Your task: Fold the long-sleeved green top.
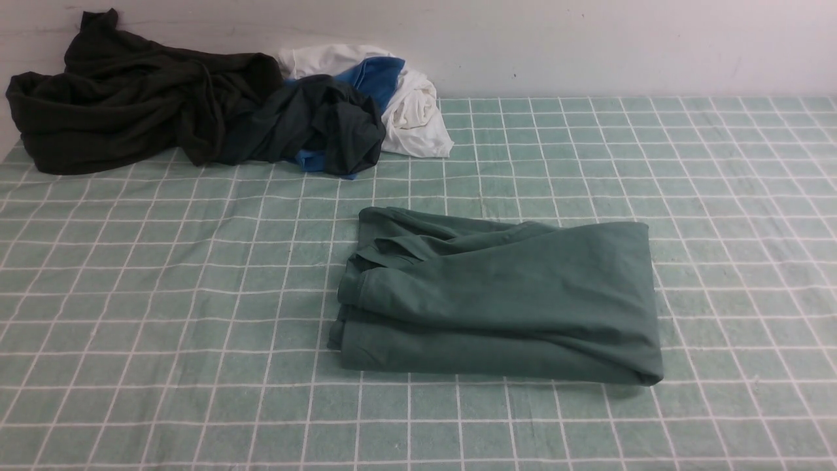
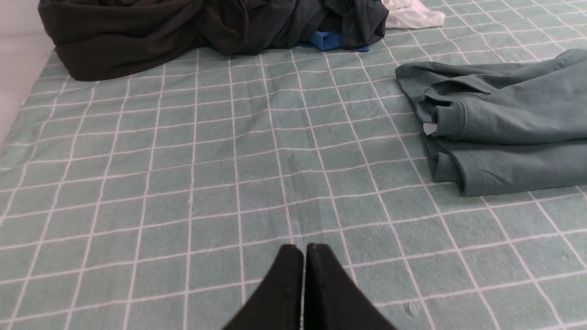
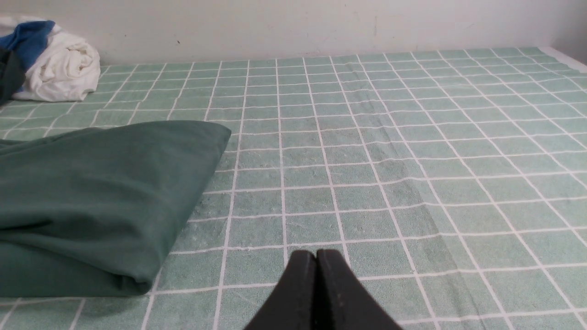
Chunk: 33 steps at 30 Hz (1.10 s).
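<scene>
Front view: the green long-sleeved top (image 1: 503, 297) lies on the checked worktop (image 1: 163, 314) slightly toward 4 o'clock of centre, already doubled into a rough rectangle, apart from the heap of dark clothes (image 1: 131, 98) and the white and blue garments (image 1: 405, 98) at 11 to 12 o'clock against the wall. Its 3 o'clock side is a smooth rounded fold; its 9 o'clock side shows stacked hems and a loose, rumpled flap. Wrist views: the left end effector (image 2: 304, 250) and the right end effector (image 3: 316, 254) each show fingertips pressed together, holding nothing, and sit clear of the garment over bare cloth. Judged from its drape, the top is light, limp knit that will sag and slide layer over layer; any tidying pinch is best taken at the exposed hem edges on the 9 o'clock side, through all layers, not on the smooth fold. The fold appears essentially complete.
</scene>
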Each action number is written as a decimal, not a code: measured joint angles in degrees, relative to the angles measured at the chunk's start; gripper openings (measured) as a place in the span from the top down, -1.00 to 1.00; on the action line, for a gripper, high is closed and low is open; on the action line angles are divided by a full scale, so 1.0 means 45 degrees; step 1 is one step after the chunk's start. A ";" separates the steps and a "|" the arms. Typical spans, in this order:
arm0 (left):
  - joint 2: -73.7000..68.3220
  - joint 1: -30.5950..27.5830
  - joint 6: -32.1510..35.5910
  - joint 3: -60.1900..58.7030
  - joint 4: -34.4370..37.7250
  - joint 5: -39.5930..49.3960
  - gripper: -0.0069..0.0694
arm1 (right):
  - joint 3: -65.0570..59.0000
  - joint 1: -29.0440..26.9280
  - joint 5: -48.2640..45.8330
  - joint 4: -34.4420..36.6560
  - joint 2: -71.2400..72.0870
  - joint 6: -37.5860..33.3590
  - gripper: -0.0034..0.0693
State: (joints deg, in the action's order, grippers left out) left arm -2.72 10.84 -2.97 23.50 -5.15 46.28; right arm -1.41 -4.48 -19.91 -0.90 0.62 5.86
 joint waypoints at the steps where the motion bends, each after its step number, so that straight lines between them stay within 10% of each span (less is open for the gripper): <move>1: 0.0000 0.0000 0.0000 0.0000 0.0000 0.0000 0.83 | 0.0000 0.0000 0.0000 0.0000 0.0000 0.0000 0.94; 26: 0.0000 0.0000 0.0000 -0.0014 0.0000 0.0000 0.83 | 0.0000 0.0000 -0.0014 -0.0007 0.0000 0.0000 0.94; 33: 0.0554 -0.1258 0.0012 -0.1847 0.0192 -0.3331 0.83 | 0.0000 0.0000 -0.0014 -0.0007 0.0000 0.0000 0.94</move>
State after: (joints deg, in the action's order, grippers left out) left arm -0.23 5.18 -2.92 15.18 -4.29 31.29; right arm -1.41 -4.48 -19.98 -0.93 0.62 5.86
